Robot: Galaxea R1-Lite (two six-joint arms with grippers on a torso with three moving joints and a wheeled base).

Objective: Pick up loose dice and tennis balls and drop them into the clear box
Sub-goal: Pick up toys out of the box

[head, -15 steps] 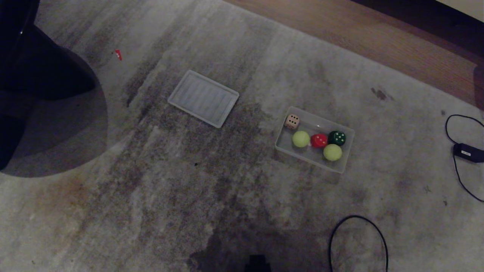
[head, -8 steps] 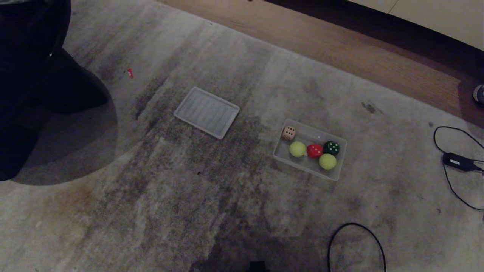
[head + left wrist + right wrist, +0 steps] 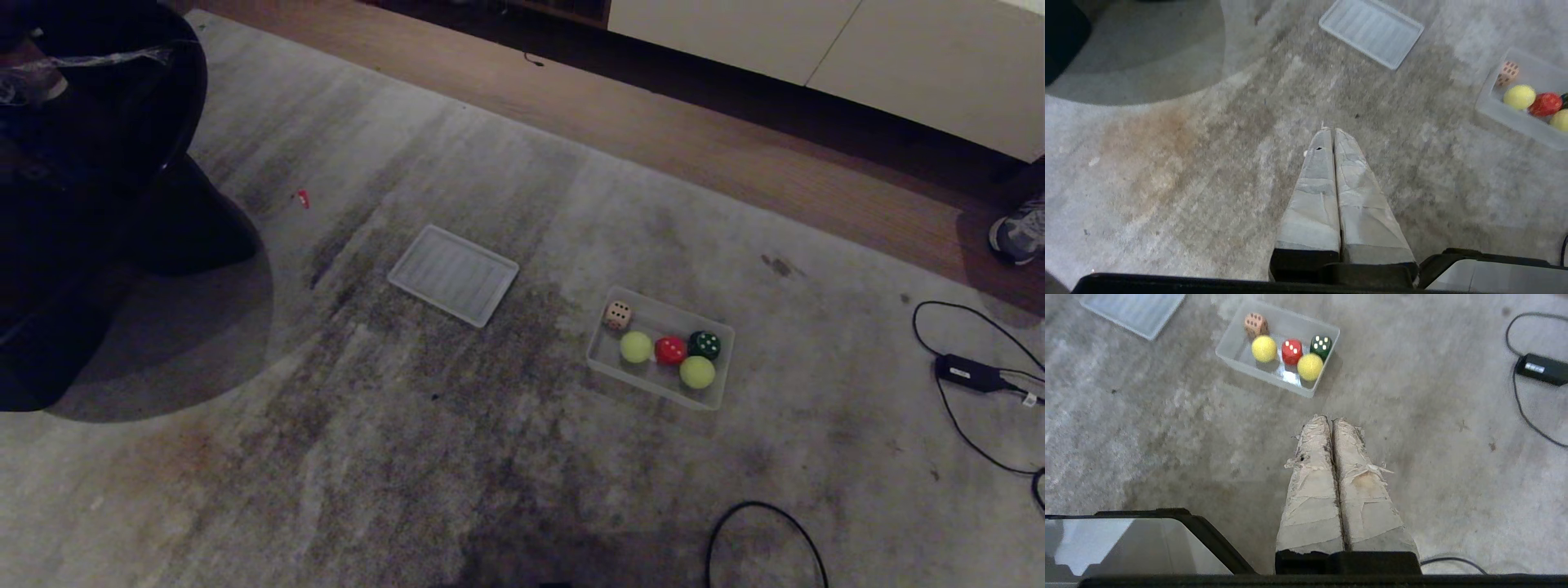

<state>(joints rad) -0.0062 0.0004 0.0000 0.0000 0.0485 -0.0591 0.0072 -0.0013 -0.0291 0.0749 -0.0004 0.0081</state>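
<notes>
Clear box point(image 3: 723, 390) holding beige point(image 3: 617, 315), red point(image 3: 670, 350) and dark green dice point(image 3: 704, 345), two yellow-green balls point(image 3: 635, 347), on mottled grey carpet point(image 3: 408, 457).

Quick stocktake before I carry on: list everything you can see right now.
Box: 1, clear, on carpet, right of centre.
Dice: 3, beige, red, dark green, in box.
Balls: 2, yellow-green, in box.
Lid: 1, clear ribbed, on carpet left of box.
Red scrap: 1, far left carpet.
Adapter: 1, black, cabled, right edge.
Shoe: 1, person's, far right.
Left gripper: jaws shut, empty.
Right gripper: jaws shut, empty.
</notes>
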